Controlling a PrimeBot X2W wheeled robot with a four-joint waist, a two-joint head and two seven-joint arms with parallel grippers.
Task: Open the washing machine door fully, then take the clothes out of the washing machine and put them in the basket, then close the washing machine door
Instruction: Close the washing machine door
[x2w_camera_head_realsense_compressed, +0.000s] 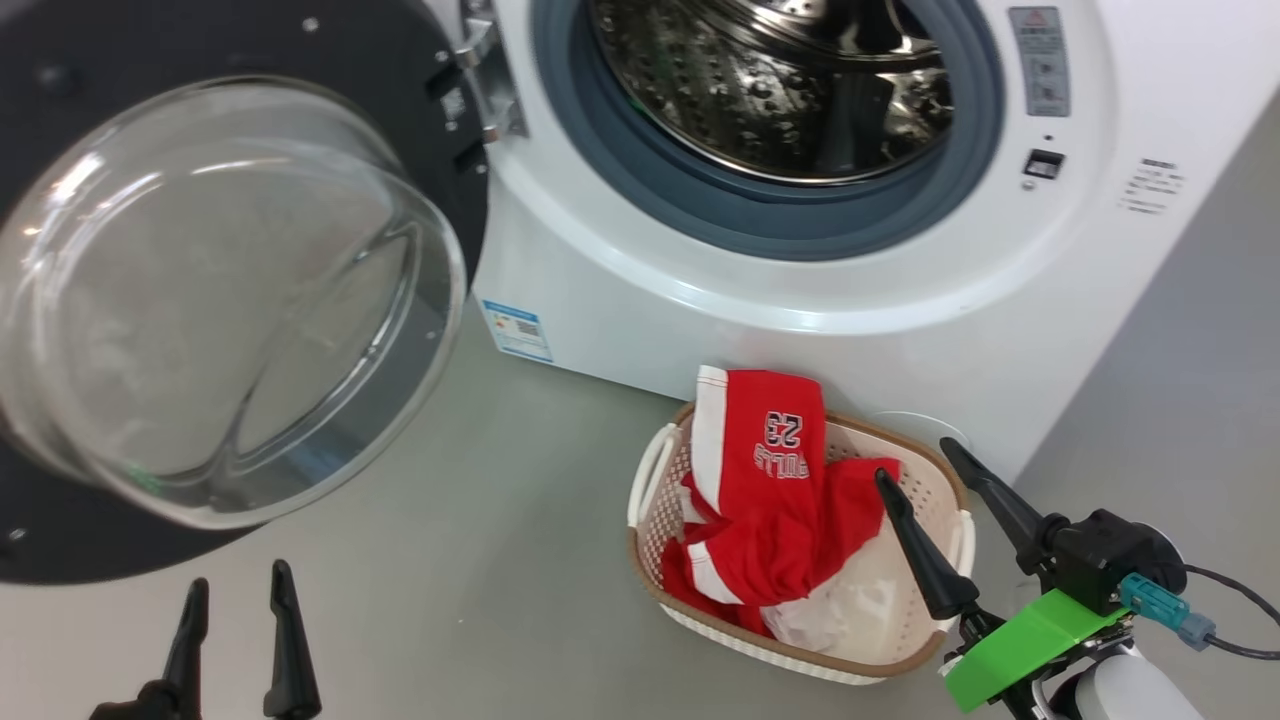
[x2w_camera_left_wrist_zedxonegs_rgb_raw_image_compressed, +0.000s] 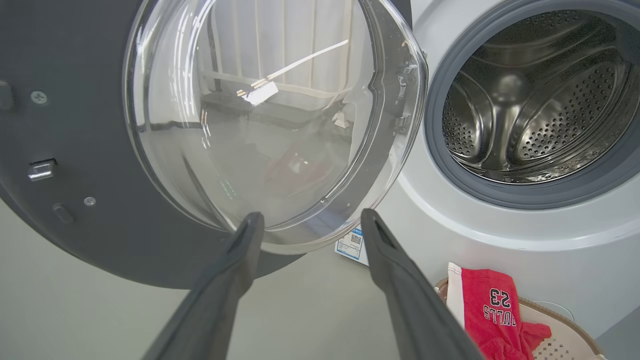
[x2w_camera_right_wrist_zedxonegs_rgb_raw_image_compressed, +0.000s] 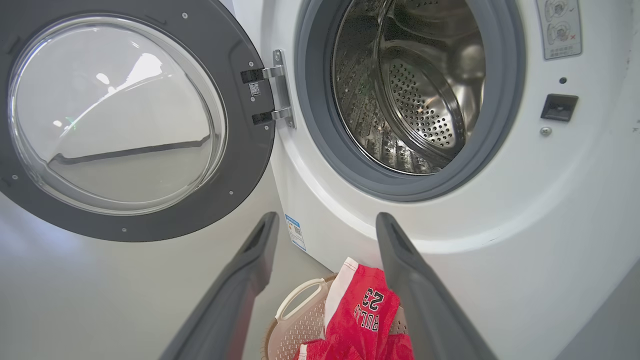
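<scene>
Standing wide apart and holding nothing, the left fingers (x2w_camera_head_realsense_compressed: 290, 640) point toward the lower edge of the washing machine door (x2w_camera_head_realsense_compressed: 220, 300), which hangs swung open just ahead of their tips; whether they touch cannot be told. The right fingers (x2w_camera_head_realsense_compressed: 925, 550) are likewise spread wide and empty, their tips above the right end of the basket (x2w_camera_head_realsense_compressed: 760, 648). The clothes (x2w_camera_head_realsense_compressed: 760, 470), red with white trim plus some white fabric, lie heaped in the basket, just left of the right fingers. The washing machine (x2w_camera_head_realsense_compressed: 800, 340) stands beyond both pairs, its drum (x2w_camera_head_realsense_compressed: 770, 90) showing bare perforated steel.
</scene>
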